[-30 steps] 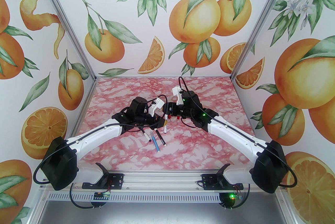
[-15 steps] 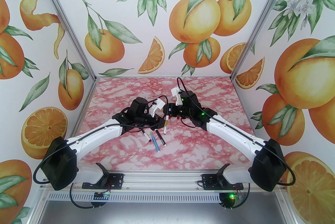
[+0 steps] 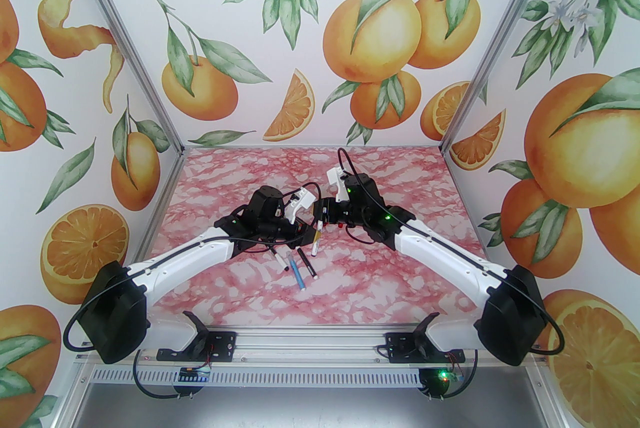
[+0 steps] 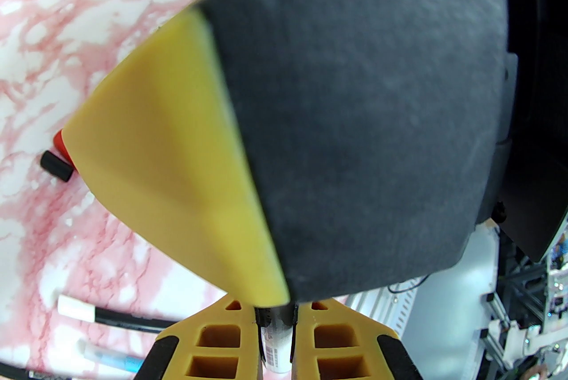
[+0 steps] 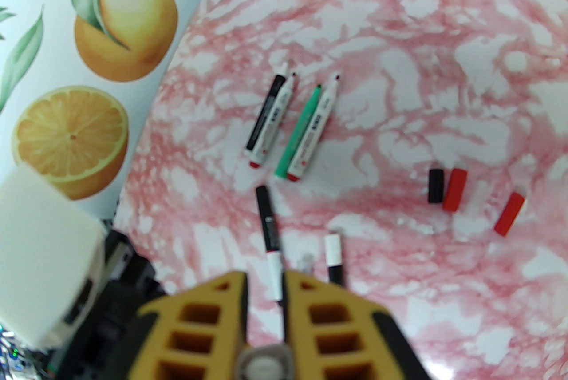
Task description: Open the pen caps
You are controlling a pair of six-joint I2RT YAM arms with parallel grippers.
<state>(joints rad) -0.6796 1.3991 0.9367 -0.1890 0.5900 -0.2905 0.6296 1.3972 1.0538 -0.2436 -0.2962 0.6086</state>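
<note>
Over the middle of the pink-marbled tabletop, holds a white printed marker pen clenched in the left end effector. Clamps its black plastic cap in the right end effector, at 1 o'clock of the left. Loose at 3 o'clock in the right wrist view: stubby black cap, two red caps.

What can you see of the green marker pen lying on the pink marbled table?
The slim green plastic marker pen lies flat and slanted on the pink marbled tabletop. Its cap is off, baring a small dark nib; the barrel looks smooth. A white-barrelled pen with a red end lies parallel against it, apparently touching.
</note>
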